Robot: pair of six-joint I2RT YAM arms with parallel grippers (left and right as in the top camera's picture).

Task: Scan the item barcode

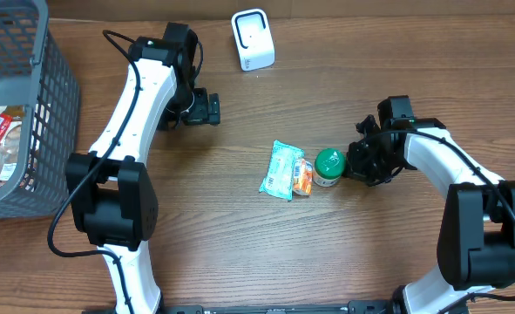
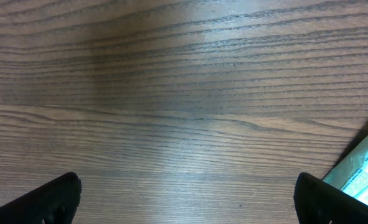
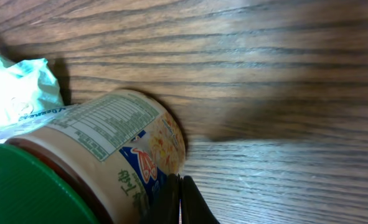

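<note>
**At the middle of the surface** [image 1: 240, 253] we see three items in a row. A teal packet [image 1: 281, 170] lies on the left. A small orange pack [image 1: 302, 178] touches it. A jar [image 1: 328, 166] stands on the right, just beside the orange pack.

**Jar.** From overhead it shows its green lid facing up. In the right wrist view we read a printed table and a food picture on its pale side wall.

**Right fingers** [image 3: 179, 200]. They are pressed together and hold nothing. They sit at the right side of the jar, low against its wall. We cannot tell whether they touch it or stand just beside it.

**Left fingers** [image 1: 209, 108]. They are spread wide and hold nothing. They hang over bare wood, to the far left of the row and well apart from the jar. In the left wrist view, a corner of the teal packet enters at the right edge, beside one dark fingertip.

**Scanner** [image 1: 253, 39]. This white unit stands at the far edge, near the middle, well apart from the jar and from both arms.

**Basket** [image 1: 52, 96]. This grey mesh bin sits at the far left and holds packaged goods.
</note>
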